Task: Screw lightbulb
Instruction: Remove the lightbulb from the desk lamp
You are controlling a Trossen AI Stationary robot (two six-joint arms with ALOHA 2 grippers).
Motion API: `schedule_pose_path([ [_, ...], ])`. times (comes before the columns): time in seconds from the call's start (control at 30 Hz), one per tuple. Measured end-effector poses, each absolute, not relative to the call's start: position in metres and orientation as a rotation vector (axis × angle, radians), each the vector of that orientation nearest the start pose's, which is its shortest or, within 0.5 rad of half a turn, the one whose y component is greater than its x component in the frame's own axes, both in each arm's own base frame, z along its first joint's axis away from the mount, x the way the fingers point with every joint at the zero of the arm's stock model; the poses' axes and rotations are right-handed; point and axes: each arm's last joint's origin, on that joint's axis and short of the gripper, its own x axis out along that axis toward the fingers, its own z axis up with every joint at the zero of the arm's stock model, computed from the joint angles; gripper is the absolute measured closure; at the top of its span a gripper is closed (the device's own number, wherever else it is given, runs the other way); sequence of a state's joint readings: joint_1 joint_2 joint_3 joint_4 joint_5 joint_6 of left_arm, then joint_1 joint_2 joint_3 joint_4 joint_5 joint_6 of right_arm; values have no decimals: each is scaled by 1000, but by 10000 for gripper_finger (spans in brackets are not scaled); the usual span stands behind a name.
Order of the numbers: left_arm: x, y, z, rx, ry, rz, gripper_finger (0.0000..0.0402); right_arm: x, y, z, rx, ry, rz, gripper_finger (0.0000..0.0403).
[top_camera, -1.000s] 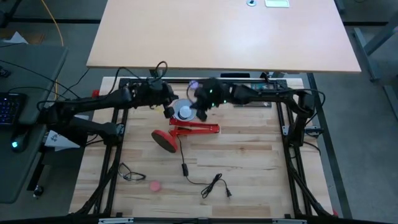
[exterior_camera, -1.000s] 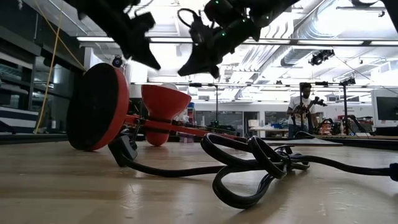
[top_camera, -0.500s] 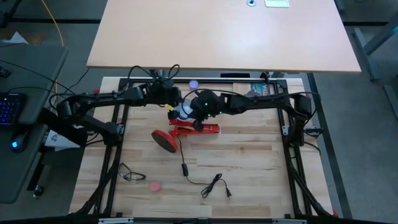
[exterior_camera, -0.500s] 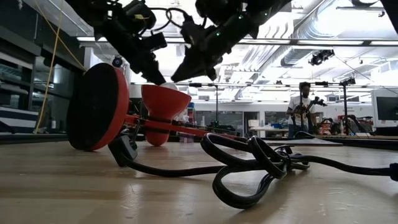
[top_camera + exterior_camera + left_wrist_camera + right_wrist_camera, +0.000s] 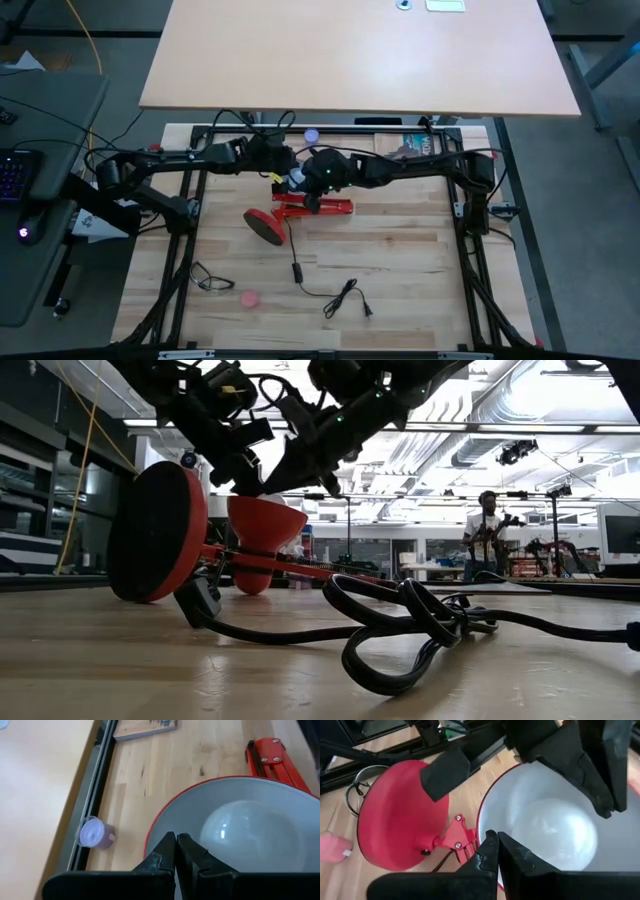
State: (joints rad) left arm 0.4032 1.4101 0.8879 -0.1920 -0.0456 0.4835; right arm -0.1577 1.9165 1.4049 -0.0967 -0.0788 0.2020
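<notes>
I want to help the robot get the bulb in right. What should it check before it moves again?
1. Lightbulb sits inside the lamp shade: ok.
2. Left hand shut, at the shade's rim: ok.
3. Right hand shut, also at the rim: ok.
4. Either hand gripping the bulb: not ok, both are shut on nothing.
5. Bulb screwed fully in: cannot tell, its base is hidden.
6. Lamp base lies on its side on the table: ok.

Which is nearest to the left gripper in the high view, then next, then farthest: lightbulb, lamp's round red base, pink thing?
From the left gripper:
1. Lightbulb, right beside it, inside the shade.
2. Lamp's round red base, toward the table's front.
3. Pink thing, near the front edge.
</notes>
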Motion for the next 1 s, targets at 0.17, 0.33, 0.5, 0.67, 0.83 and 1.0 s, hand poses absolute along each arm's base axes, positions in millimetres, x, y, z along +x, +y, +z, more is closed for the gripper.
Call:
schedule_pose_path([
  [0.17,270,114,230,328,799,240,401,429,-66,217,274,633,-141,403],
  [0.33,268,111,228,310,830,230,402,428,-69,212,270,668,-167,403],
  [0.5,265,105,228,239,862,260,402,424,-80,213,261,677,-191,403],
  [0.67,257,95,235,166,880,319,402,418,-95,216,220,691,-211,403],
  [0.83,250,79,246,65,836,284,402,413,-119,220,159,661,-327,403],
  [1.0,247,59,258,-15,774,200,402,407,-141,227,156,612,-409,403],
])
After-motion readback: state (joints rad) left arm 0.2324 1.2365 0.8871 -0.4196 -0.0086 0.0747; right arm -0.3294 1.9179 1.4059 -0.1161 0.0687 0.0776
